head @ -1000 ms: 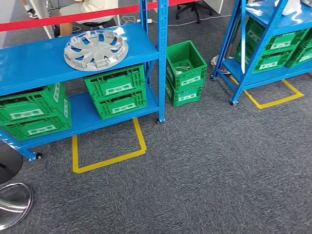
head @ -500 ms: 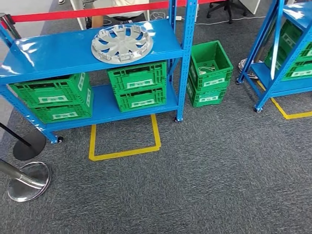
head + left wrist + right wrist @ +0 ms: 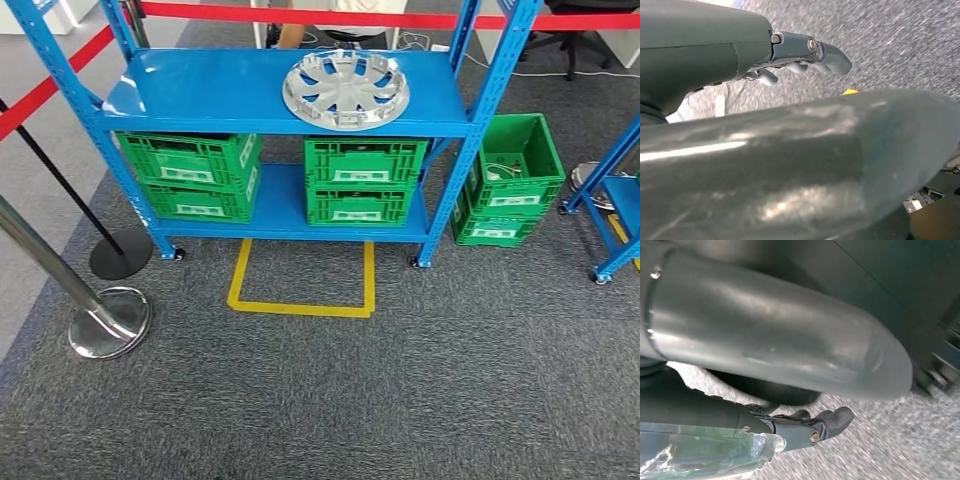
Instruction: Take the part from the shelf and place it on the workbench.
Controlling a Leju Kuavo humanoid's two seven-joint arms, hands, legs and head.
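**Part on the top shelf, both hands empty**

A blue shelf [image 3: 226, 95] stands on grey carpet [image 3: 377, 390], with green crates [image 3: 355, 180] on its lower level and another green crate [image 3: 509, 180] on the floor beside it. The part [image 3: 346, 88], a silver wheel cover, lies flat on the top level, toward its right end. The left hand [image 3: 806, 50] and right hand [image 3: 817, 427] hang over carpet, fingers loosely extended, grasping nothing.
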